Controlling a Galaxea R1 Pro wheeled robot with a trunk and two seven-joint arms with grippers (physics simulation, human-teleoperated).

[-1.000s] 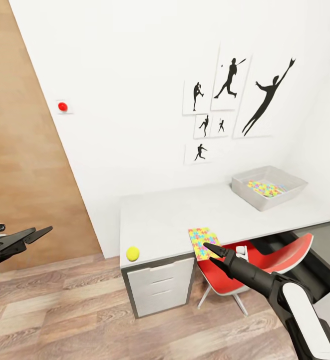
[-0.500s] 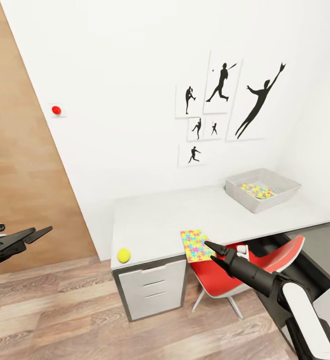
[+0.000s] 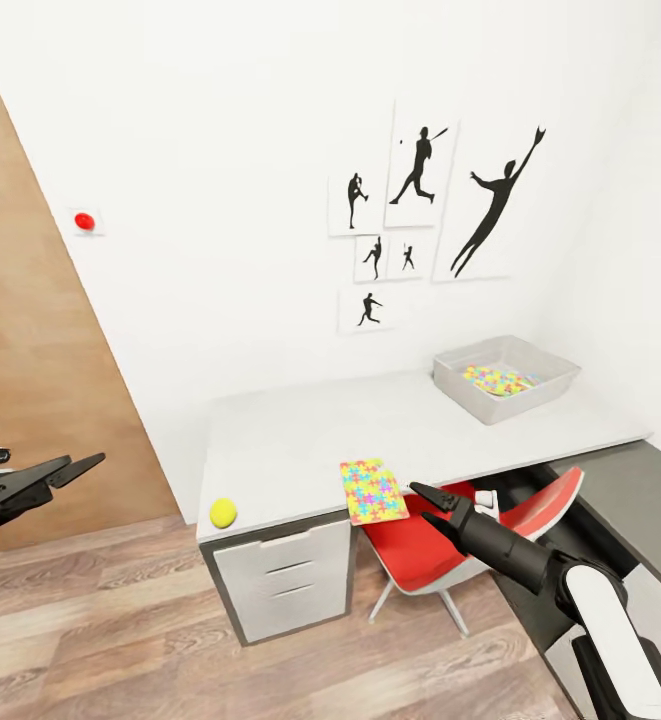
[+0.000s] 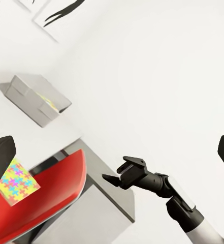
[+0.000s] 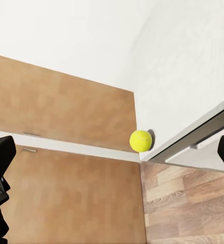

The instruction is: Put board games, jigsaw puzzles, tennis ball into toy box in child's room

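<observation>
Right hand point(image 3: 422, 503): nearest to camera, low at the worktop's front edge, just short of the puzzle; fingers wide open, nothing between them. Likely posed for a pickup off the edge.
Left hand point(image 3: 70, 468): held out to the side over the plank floor, well clear of the worktop; fingers wide open, carrying nothing. Reads as parked out of the way.
Red chair point(image 3: 450, 540): tucked under the worktop, directly below the right hand; could foul a low approach.
Tennis ball point(image 3: 223, 512): at the worktop's near front corner above the drawers, close to the edge; a nudge could send it rolling off. The right wrist view shows it point(image 5: 140, 141) sitting against the pale top.
Loose jigsaw puzzle point(image 3: 372, 491): flat on the worktop point(image 3: 300, 440), one side at or just over the front edge. Thin and flat, so the overhang, if real, gives the fingers a way under it.
Toy box point(image 3: 506, 376): pale grey open bin at the far right of the worktop, near the wall. A second jigsaw puzzle point(image 3: 497, 380) lies inside.
Board games: none to be made out here.
Wall: black athlete silhouettes point(image 3: 422, 210) above the worktop; red button point(image 3: 85, 220) to the left beside the wood panel.
Stage, as judged: one puzzle stowed; puzzle and ball remain on the worktop.
</observation>
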